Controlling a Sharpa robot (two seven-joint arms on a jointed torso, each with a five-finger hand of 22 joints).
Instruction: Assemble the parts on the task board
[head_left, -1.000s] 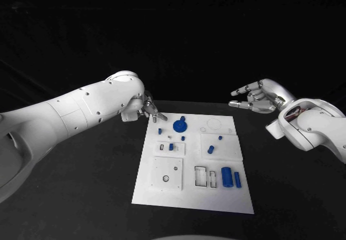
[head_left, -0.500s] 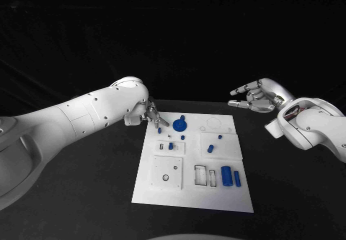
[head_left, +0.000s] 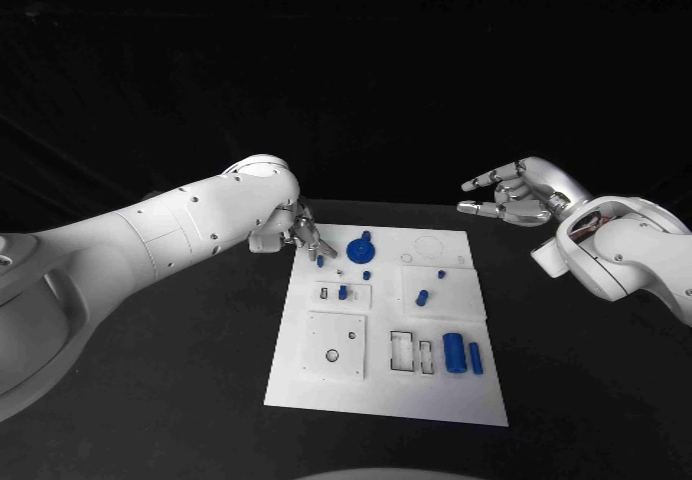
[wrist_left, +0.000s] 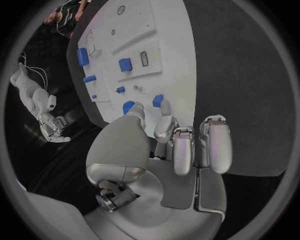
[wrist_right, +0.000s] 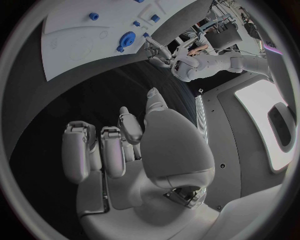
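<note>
Board (head_left: 387, 400): white, between both hands | parts: blue gear (head_left: 359, 247), pegs, two cylinders (head_left: 454, 352) lying loose, slots largely unfilled | left hand (head_left: 306, 238): small blue peg (head_left: 319, 260) at fingertips, grip uncertain | right hand (head_left: 513, 194): loosely curled, nothing held, well apart | progress judged early.

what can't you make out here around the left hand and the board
- Head view: whether the left hand touches the small part at the board corner; height is hard to judge from above.
- Left wrist view: the board's far end is cut off by the circle's rim.
- Head view: the tiny parts' shapes are too small to tell.
</note>
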